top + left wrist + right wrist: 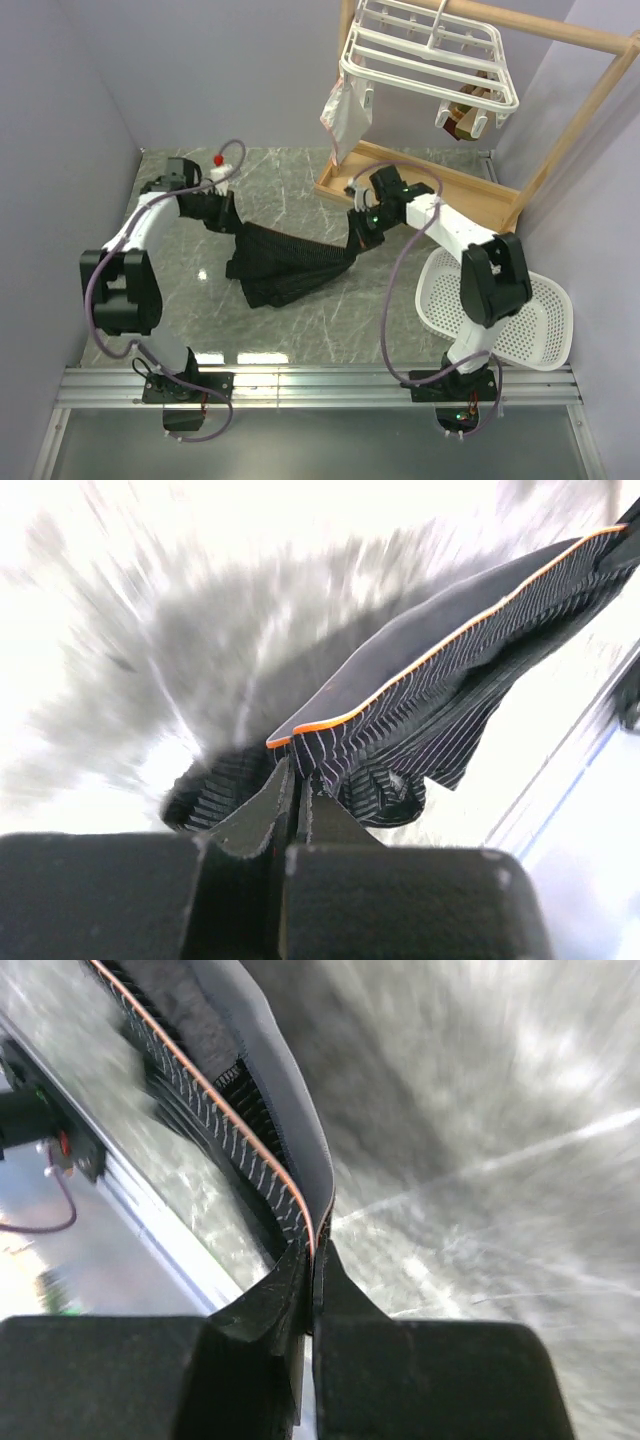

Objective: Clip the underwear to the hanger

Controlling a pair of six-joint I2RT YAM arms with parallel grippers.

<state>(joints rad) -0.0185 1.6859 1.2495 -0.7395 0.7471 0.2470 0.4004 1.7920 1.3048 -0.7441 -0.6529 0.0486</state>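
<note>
The black underwear with thin orange trim hangs stretched between my two grippers above the marble table. My left gripper is shut on its left waistband corner; the left wrist view shows the striped fabric pinched at that gripper. My right gripper is shut on the right end; in the right wrist view the orange-edged waistband runs into the closed tips of that gripper. The white hanger hangs high at the back right, apart from the fabric.
A light wooden frame with a tray base carries the hanger. A translucent pouch and a small brown item dangle from its clips. A white perforated basket lies at the right. A metal rail runs along the near edge.
</note>
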